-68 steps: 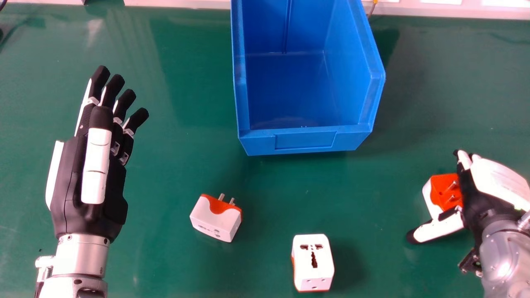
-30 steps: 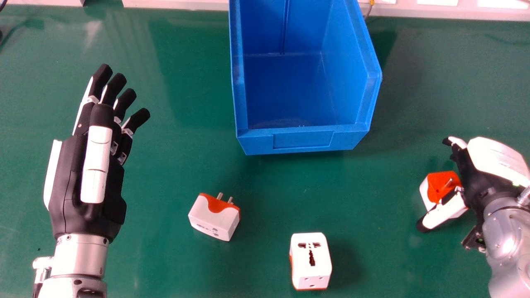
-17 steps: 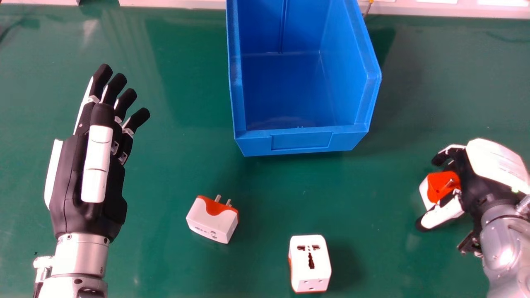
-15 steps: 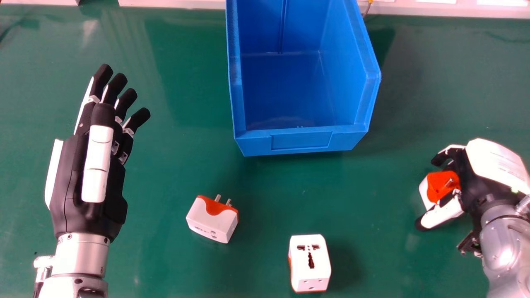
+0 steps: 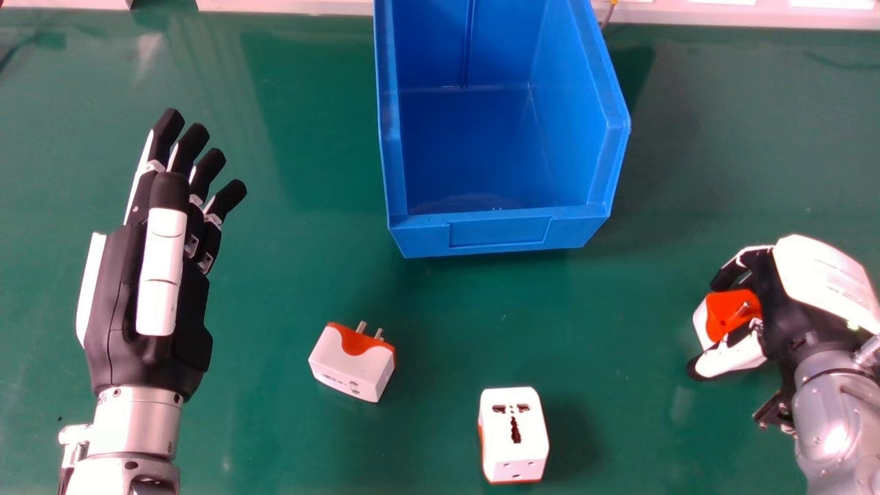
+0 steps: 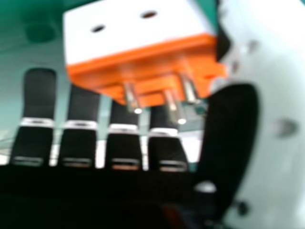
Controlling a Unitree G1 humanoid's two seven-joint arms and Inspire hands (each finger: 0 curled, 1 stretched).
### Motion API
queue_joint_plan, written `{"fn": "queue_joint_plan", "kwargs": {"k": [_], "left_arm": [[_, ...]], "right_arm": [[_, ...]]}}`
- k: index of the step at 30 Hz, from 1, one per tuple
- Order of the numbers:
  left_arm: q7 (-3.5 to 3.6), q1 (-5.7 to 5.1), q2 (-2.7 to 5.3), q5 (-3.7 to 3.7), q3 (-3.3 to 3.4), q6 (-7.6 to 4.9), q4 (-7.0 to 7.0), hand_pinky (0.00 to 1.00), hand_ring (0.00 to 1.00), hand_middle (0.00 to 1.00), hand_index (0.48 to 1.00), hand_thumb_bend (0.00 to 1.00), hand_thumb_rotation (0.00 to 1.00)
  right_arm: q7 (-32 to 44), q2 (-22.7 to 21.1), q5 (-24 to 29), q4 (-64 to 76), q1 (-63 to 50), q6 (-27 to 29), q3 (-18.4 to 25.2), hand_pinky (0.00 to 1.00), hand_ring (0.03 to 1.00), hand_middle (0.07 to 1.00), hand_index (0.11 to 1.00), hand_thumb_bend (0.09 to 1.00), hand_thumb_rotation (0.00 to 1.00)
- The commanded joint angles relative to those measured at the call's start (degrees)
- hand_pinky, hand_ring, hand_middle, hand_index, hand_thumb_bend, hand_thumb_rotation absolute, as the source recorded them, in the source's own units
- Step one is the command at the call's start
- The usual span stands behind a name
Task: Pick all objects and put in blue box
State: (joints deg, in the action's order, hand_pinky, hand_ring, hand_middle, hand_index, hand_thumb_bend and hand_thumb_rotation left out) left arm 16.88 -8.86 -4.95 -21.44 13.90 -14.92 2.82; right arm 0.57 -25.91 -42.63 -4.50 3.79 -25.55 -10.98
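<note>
You have a rectangular plastic box point(image 5: 498, 236) in solid bright blue, set against a glossy deep-green tabletop point(image 5: 295, 282) with paler streaks left of the box. Nearer you than the box, slightly left, the blocky plastic plug adapter point(image 5: 352, 368) is white with a wavy orange-red band and silver pins. Straight nearer from the box, the upright white box-shaped adapter point(image 5: 513, 440) shows dark slots and a thin orange edge. Right of the box, you see an orange-and-white cuboid adapter point(image 5: 730, 313) against a black-and-white mechanical right hand point(image 5: 801, 302) with a silver forearm.
</note>
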Motion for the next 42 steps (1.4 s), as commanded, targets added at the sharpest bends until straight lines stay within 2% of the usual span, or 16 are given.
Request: {"fn": "queue_joint_plan", "kwargs": {"k": [1,7,14,20,24,30,33,35,39,42], "left_arm": [[0.52,0.53,-0.13,-0.52,0.36,-1.3,0.36,0.91,0.96,0.97,0.956,0.83,0.76],[0.47,0.5,0.0,-0.49,0.55,-1.19,0.28,0.91,0.96,0.97,0.959,0.82,0.76],[1.09,0.86,0.0,-0.73,0.81,-1.74,-0.67,0.92,0.96,0.97,0.964,0.83,0.76],[1.35,0.96,-0.28,-0.34,0.84,-2.03,-1.06,0.93,0.97,0.98,0.969,0.82,0.76],[1.06,0.96,-0.33,0.16,0.8,-1.96,-0.97,0.92,0.97,0.98,0.968,0.82,0.76],[1.45,0.97,-0.31,-0.56,0.9,-1.72,-0.96,0.92,0.97,0.98,0.967,0.82,0.77],[1.27,0.99,-0.18,-0.44,0.92,-1.72,-0.88,0.92,0.97,0.98,0.967,0.82,0.77],[1.34,0.98,-0.12,-0.66,0.9,-1.49,-0.66,0.92,0.97,0.98,0.967,0.82,0.77],[1.32,0.99,-0.13,-0.45,0.89,-1.69,-0.73,0.92,0.96,0.97,0.966,0.82,0.77],[1.54,1.08,-0.07,-0.76,1.03,-1.74,-0.97,0.92,0.96,0.97,0.964,0.82,0.77]], "right_arm": [[-2.05,0.44,0.03,1.41,0.54,1.3,0.42,0.43,0.485,0.573,0.586,0.6,0.02],[-3.35,0.9,0.17,1.03,0.62,2.17,0.66,0.42,0.467,0.56,0.57,0.583,0.02],[-5.8,1.51,0.43,1.28,0.08,3.99,1.27,0.41,0.453,0.548,0.557,0.57,0.01],[-8.27,2.26,0.54,2.62,-0.95,5.88,1.58,0.38,0.44,0.533,0.538,0.544,0.01],[-11.31,2.26,-0.92,3.25,-1.89,8.03,0.93,0.37,0.434,0.527,0.53,0.535,0.01],[-14.77,2.48,-2.45,5.83,-3.99,11.17,0.16,0.36,0.433,0.525,0.519,0.528,0.0],[-15.85,3.19,-2.4,7.23,-4.89,11.93,0.27,0.36,0.433,0.525,0.519,0.528,0.0],[-16.46,3.5,-3.16,8.17,-5.37,12.04,0.03,0.36,0.433,0.525,0.519,0.528,0.0],[-15.59,3.49,-4.85,9.45,-5.96,11.15,-0.37,0.35,0.426,0.513,0.521,0.521,0.0],[-13.58,3.41,-6.39,10.46,-6.27,9.43,-0.86,0.34,0.42,0.505,0.523,0.516,0.0]]}}
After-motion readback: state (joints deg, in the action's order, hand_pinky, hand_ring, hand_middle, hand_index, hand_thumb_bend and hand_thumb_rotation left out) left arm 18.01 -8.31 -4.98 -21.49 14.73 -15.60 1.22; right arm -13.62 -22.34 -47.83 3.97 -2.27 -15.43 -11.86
